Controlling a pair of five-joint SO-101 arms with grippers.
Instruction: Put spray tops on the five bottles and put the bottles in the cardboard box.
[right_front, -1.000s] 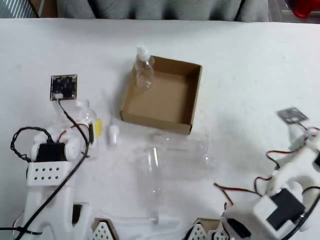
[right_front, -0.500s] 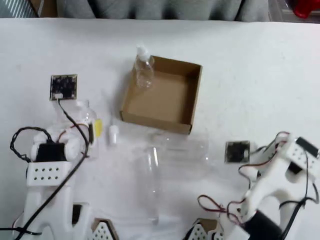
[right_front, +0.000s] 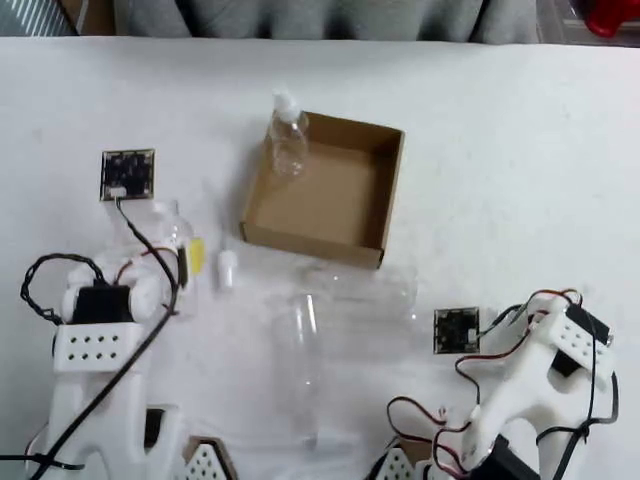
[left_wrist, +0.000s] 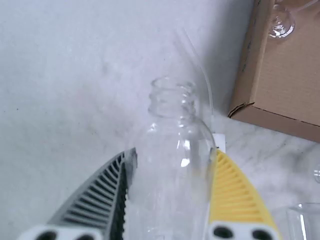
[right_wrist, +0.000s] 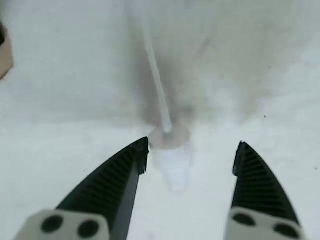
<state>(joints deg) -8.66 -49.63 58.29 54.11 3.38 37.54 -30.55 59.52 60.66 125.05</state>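
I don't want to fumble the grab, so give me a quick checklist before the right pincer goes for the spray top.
1. Left pincer shut on the uncapped bottle: ok.
2. Bottle neck bare, ready for a top: ok.
3. Right pincer open: ok.
4. Spray top lined up between its jaws: ok, though off-centre.
5. Height above the spray top: cannot tell.
6. Room in the cardboard box, with one capped bottle inside: ok.
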